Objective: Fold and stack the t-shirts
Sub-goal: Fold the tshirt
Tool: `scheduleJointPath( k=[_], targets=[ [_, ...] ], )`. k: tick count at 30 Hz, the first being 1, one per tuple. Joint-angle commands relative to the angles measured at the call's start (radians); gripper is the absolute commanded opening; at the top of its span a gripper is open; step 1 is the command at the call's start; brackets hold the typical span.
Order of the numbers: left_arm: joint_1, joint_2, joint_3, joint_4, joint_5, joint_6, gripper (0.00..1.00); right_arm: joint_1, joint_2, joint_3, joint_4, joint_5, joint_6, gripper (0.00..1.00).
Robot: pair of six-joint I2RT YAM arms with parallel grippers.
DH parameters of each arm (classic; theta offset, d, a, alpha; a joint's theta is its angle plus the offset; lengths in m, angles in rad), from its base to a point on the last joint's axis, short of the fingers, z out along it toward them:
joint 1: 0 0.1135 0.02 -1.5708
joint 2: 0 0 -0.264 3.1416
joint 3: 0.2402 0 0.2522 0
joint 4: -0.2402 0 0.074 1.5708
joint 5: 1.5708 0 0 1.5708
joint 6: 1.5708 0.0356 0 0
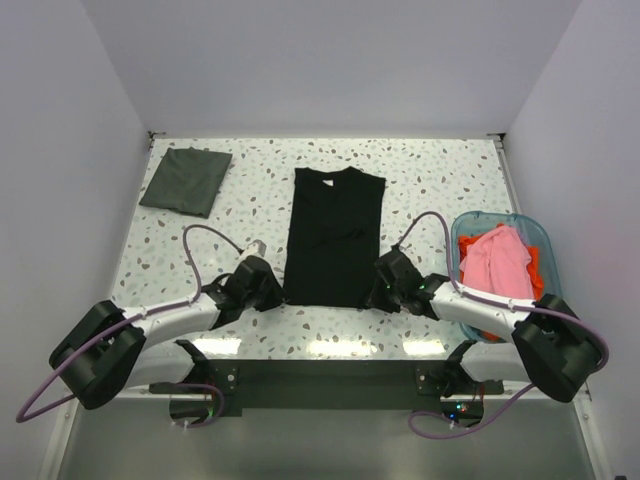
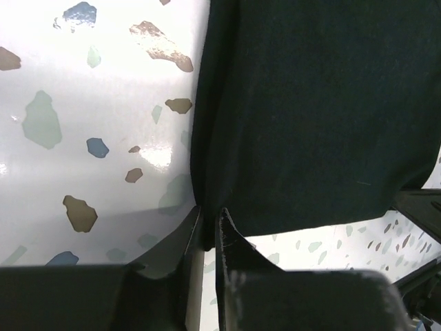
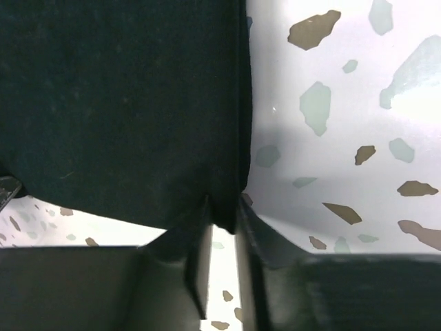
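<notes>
The left gripper (image 2: 210, 219) and the right gripper (image 3: 222, 210) each pinch a bottom corner of the black t-shirt (image 1: 335, 235)

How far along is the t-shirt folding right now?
Done: the dark grey square-folded cloth t-shirt lies far left. In hand: the black cloth t-shirt, narrowed lengthwise, its near corners pinched by the left end effector and right end effector. Left: the pink cloth t-shirt and orange cloth t-shirt, in the blue plastic basket.
</notes>
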Motion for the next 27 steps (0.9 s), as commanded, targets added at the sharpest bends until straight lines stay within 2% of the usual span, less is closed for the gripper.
scheduleJointPath(
  k=[1,2,3,4,10,17,19,23,27],
  targets=[
    [-0.017,0.038,-0.008,-0.146,0.024,0.073,0.07,0.006,0.005,0.007,-0.029,0.072,-0.020,0.18],
    [-0.018,0.031,-0.006,-0.149,0.026,0.080,0.04,0.005,-0.001,0.015,-0.041,0.075,-0.036,0.13],
    [-0.020,0.023,-0.001,-0.152,0.029,0.083,0.00,0.004,-0.007,0.032,-0.073,0.081,-0.043,0.02],
    [-0.022,0.016,0.005,-0.174,0.027,0.083,0.00,0.006,-0.016,0.040,-0.092,0.079,-0.051,0.00],
    [-0.061,-0.101,0.005,-0.307,-0.003,0.039,0.00,0.021,-0.159,0.014,-0.205,0.029,-0.069,0.00],
    [-0.253,-0.297,0.058,-0.523,-0.094,-0.087,0.00,0.225,-0.352,0.017,-0.432,0.099,-0.008,0.00],
    [-0.278,-0.328,0.087,-0.603,-0.123,-0.102,0.00,0.244,-0.385,0.049,-0.483,0.116,-0.010,0.00],
    [-0.284,-0.383,0.208,-0.685,-0.166,-0.087,0.00,0.248,-0.397,0.135,-0.592,0.161,-0.052,0.00],
    [-0.282,-0.347,0.327,-0.714,-0.214,-0.056,0.00,0.248,-0.369,0.243,-0.662,0.213,-0.089,0.00]
  ],
)
